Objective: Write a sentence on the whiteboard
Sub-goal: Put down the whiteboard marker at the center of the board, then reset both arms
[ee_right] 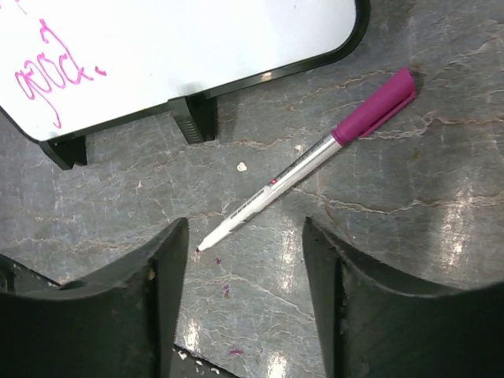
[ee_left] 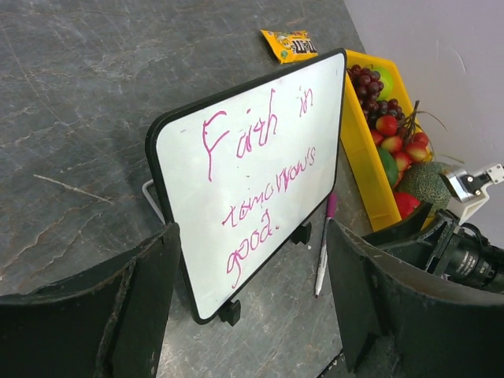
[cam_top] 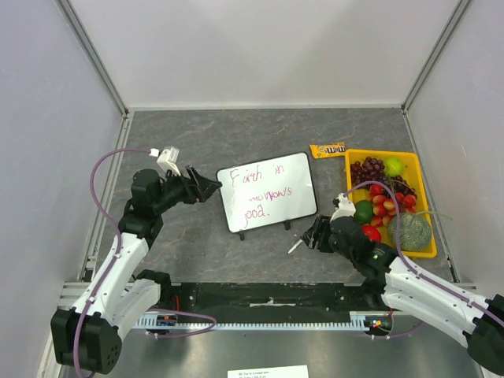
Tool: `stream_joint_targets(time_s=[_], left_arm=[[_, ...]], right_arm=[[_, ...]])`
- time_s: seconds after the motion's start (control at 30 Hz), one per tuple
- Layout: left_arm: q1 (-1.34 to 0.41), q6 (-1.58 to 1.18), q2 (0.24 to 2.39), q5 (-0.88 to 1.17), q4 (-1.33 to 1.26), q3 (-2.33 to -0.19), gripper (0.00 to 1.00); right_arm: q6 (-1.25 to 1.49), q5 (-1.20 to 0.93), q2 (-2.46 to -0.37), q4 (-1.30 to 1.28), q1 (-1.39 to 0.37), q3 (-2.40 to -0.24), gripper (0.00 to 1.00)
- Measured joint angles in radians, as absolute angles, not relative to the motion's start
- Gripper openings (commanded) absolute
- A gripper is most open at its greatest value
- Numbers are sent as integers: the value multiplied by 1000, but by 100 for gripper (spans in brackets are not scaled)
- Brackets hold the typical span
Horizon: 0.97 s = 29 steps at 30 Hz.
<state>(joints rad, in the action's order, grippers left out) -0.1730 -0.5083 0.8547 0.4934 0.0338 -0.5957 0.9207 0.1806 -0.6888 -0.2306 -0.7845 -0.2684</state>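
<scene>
1. While the whiteboard [cam_top: 298, 175] stands tilted on its two black feet near the middle of the table [cam_top: 197, 252], the sentence [cam_top: 260, 193] fills it in three pink lines, beginning "Faith in" and ending "good."
2. At 9 o'clock from the board, the left gripper [cam_top: 211, 187] hovers just beside its edge, with the jaws wide apart and nothing between them.
3. At 5 o'clock from the board, the right gripper [cam_top: 313, 233] is low over the table, with its jaws also spread and holding nothing.
4. A marker [ee_right: 307, 161] lies flat on the table just in front of these jaws, its magenta end pointing away from them.
5. At 3 o'clock from the board sits a yellow tray [cam_top: 386, 153] of fruit [cam_top: 379, 201], and at 1 o'clock a candy packet [cam_top: 327, 150].
</scene>
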Motion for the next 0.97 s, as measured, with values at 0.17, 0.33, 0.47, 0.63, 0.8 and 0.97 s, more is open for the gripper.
stream_joint_targets(time_s=[0.17, 0.33, 0.47, 0.63, 0.8, 0.97], left_arm=[[-173, -516, 853, 502, 31, -596, 79], [-173, -524, 822, 498, 20, -596, 79], [-173, -526, 794, 471, 19, -596, 80], [-173, -525, 783, 414, 25, -595, 80], [-173, -525, 782, 355, 48, -595, 80], [-173, -525, 772, 302, 59, -595, 78]], right_arm=[[889, 203, -689, -243, -776, -283, 87], [827, 225, -701, -251, -776, -355, 98], [754, 250, -718, -253, -776, -439, 98], [648, 304, -733, -257, -776, -535, 98], [561, 377, -753, -257, -776, -610, 98], [502, 455, -787, -257, -775, -648, 98]])
